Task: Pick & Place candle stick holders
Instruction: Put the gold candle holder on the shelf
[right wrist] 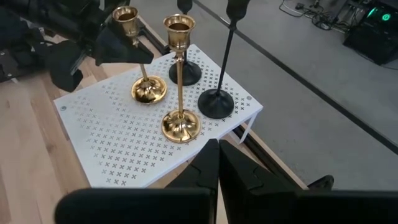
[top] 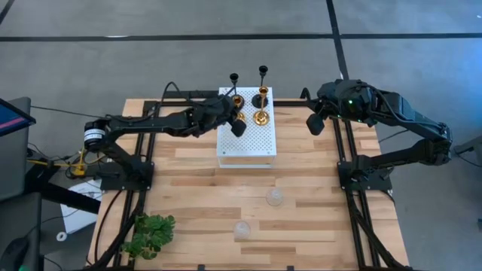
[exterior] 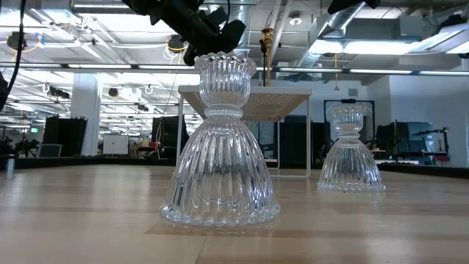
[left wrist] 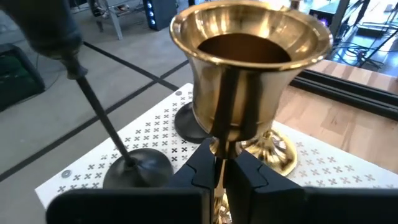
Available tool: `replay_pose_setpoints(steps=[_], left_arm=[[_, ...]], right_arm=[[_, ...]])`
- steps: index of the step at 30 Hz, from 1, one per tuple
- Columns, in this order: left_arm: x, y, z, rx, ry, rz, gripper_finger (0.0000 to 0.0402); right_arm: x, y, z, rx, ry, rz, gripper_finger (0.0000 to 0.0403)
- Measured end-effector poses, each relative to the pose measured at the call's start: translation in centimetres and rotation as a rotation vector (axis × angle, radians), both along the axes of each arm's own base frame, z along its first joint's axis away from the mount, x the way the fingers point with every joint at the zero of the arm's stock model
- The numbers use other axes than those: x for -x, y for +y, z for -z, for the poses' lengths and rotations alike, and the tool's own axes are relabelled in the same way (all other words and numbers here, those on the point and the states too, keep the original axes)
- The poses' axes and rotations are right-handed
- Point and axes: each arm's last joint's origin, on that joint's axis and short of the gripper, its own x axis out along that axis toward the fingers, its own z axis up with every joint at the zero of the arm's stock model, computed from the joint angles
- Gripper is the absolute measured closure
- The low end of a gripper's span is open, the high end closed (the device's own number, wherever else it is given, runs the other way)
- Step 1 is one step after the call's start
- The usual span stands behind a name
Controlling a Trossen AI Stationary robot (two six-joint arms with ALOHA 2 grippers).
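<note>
Two gold candle stick holders and two tall black ones stand on the white perforated board. My left gripper is over the board's far left part, shut on the left gold holder. Two clear glass holders stand on their wide bases on the wooden table, nearer than the board. My right gripper is shut and empty, right of the board. My left gripper pinches the gold holder's thin stem, just under its cup, between its two fingers. In the right wrist view the fingers come level from the table's left, across the stem. The holder leans slightly; its round base is on or just above the board.
A green leafy plant lies at the table's near left corner. The other gold holder and a black holder's base stand close beside the held one. Black frame rails run along both table sides.
</note>
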Motion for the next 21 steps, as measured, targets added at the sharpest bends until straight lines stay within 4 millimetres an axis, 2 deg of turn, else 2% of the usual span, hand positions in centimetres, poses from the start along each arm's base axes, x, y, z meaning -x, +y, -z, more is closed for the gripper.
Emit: replay_pose_setpoints(steps=[17,21], left_arm=[[0.12,0.52,-0.05,0.014,-0.016,-0.001,0.0383],[0.11,0.52,-0.08,0.013,-0.019,-0.001,0.0370]], right_arm=[[0.11,0.03,0.14,-0.005,0.018,-0.002,0.0403],[0.11,0.03,0.14,-0.005,0.018,-0.001,0.0403]])
